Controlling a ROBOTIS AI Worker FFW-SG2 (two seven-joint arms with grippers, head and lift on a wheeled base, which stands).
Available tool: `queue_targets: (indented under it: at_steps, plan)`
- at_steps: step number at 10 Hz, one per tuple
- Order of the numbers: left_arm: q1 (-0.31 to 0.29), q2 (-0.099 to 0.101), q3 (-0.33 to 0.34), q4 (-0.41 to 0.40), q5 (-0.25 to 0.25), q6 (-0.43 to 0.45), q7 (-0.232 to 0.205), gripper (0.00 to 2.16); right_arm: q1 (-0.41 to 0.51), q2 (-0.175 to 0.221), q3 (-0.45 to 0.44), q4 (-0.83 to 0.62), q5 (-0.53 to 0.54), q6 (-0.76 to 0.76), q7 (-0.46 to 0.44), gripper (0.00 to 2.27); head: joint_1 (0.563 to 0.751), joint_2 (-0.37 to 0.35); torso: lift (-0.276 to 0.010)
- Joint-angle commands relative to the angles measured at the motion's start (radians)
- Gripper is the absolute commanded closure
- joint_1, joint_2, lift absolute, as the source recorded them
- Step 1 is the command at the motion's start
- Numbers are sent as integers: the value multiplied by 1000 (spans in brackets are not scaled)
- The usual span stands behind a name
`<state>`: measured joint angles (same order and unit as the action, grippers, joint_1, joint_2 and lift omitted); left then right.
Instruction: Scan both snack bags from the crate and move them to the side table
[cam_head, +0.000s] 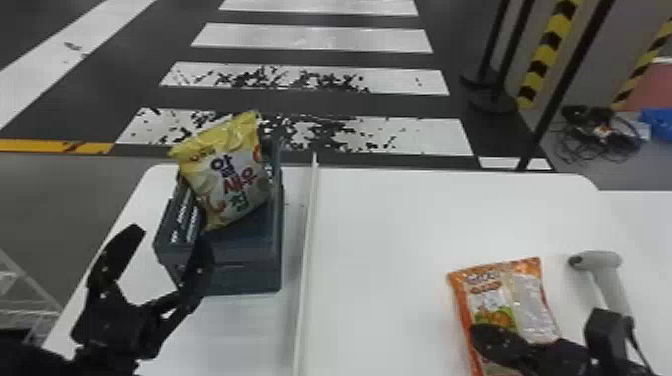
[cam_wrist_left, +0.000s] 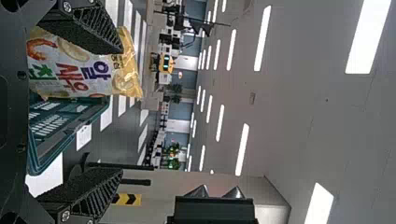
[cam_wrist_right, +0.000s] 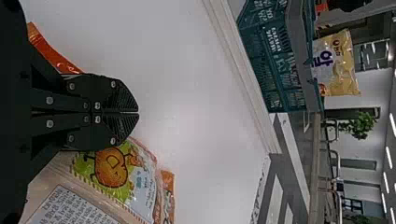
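Note:
The yellow snack bag (cam_head: 225, 170) stands tilted in the dark crate (cam_head: 245, 275), its top above the rim. My left gripper (cam_head: 171, 234) is open at the crate's near left corner, below the bag. In the left wrist view the yellow bag (cam_wrist_left: 74, 70) shows partly behind one finger of my left gripper (cam_wrist_left: 120, 111). An orange snack bag (cam_head: 505, 300) lies flat on the table's right part. My right gripper (cam_head: 475, 334) is over it, partly hiding it. In the right wrist view the orange bag (cam_wrist_right: 140, 182) lies beneath my right gripper (cam_wrist_right: 138, 112), whose fingers are shut together, holding nothing.
A grey-white handheld scanner (cam_head: 607, 275) is right of the orange bag, close to my right arm. A raised white strip (cam_head: 306, 260) runs along the white table (cam_head: 380, 240) between the crate and the orange bag. Another white surface (cam_head: 645, 225) adjoins at the right.

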<state>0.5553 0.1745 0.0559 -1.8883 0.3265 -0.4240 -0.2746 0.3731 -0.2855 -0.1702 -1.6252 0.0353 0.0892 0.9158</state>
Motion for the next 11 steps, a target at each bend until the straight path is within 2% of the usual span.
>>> queue_targets:
  at_steps: [1,3,5,7,9,11]
  plan:
    - [0,0,1,0,0,0,0,100,-2,2,1,8,0,-7,0,2256,695,1,-99]
    - [0,0,1,0,0,0,0,100,3,3,-5,-16,-20,-7,0,2256,695,4,-99]
    - [0,0,1,0,0,-3,0,100,23,14,-38,-150,-67,48,5,2256,695,7,-99]
    - [3,0,1,-2,0,-6,0,100,23,32,-80,-220,-101,76,5,2256,695,11,-99]
    - [5,0,2,-2,2,-6,0,100,7,35,-127,-202,-112,94,-6,2256,695,0,-99]
    - [2,2,1,0,5,-6,-2,100,-2,34,-167,-140,-106,88,-8,2256,695,-42,-99]
